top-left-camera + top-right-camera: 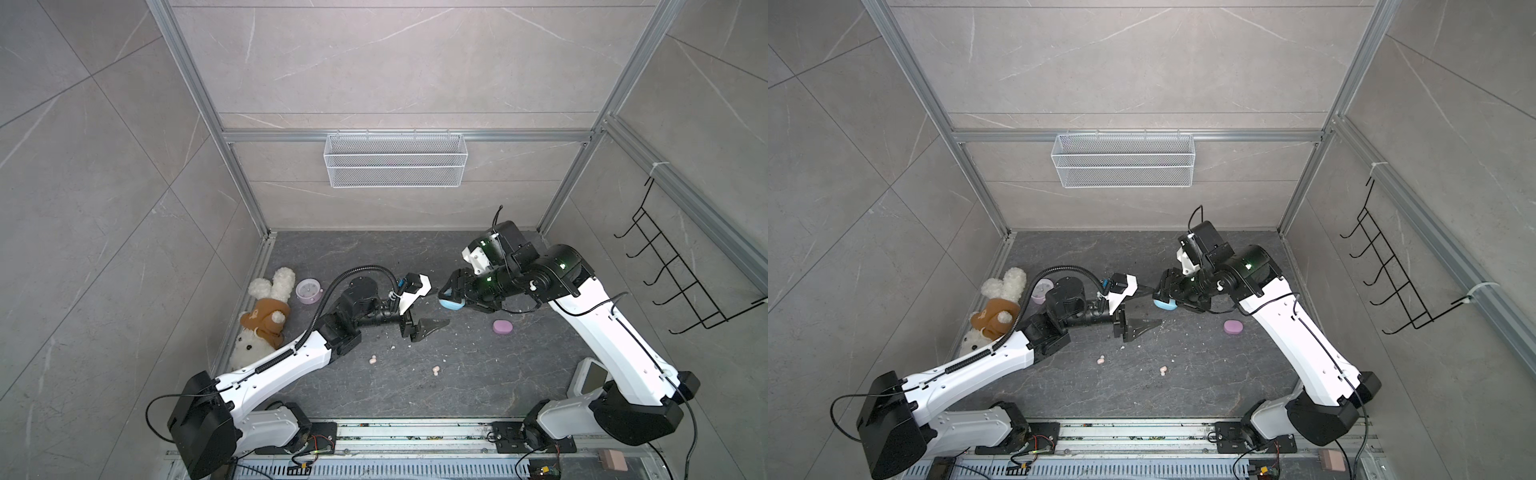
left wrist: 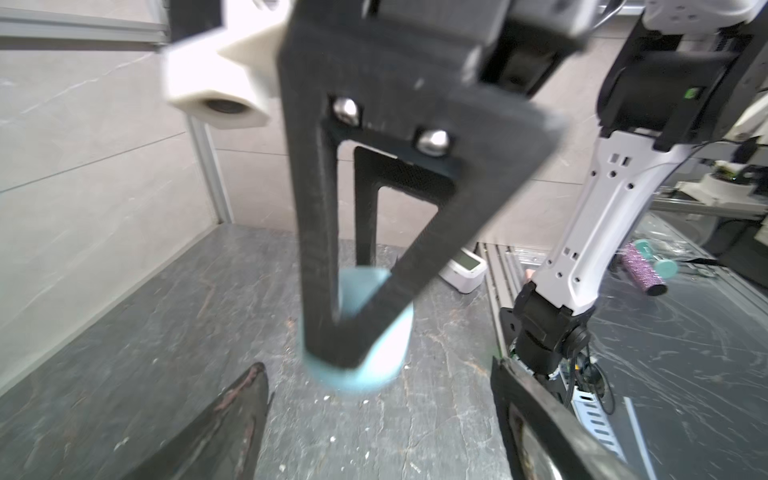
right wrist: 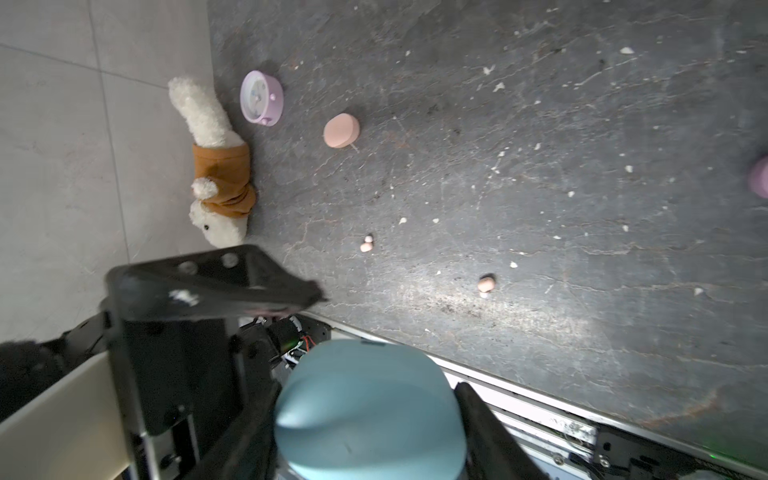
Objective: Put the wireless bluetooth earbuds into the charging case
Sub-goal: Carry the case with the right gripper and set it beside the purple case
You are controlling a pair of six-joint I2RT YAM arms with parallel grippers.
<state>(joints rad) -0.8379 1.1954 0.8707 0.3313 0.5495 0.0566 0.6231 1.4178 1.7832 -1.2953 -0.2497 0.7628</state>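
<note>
Two pink earbuds [image 3: 366, 244] [image 3: 485, 284], three cases — blue case [image 3: 370, 411], lilac case [image 1: 502, 327], pink case [image 3: 341, 130] — one rabbit [image 3: 220, 174], one clock [image 3: 262, 97]

Three grey marble-look tile walls [image 1: 83, 166], held in aluminium frame posts [image 1: 243, 187]. A white wire basket [image 1: 395, 160] hung on the back wall, well beyond and above the right fingers [image 1: 454, 280]. A black wire hook rack [image 1: 673, 266] hung on the side wall, well off to the right of those fingers. The floor [image 1: 457, 395] under the fingers was dark slate-look stone with pale veins, littered with white specks [image 3: 498, 86]. A slotted metal rail [image 1: 415, 432] ran along the front edge, well back from the fingers. Light was even and diffuse, with one brighter patch on the floor in the right wrist view.
</note>
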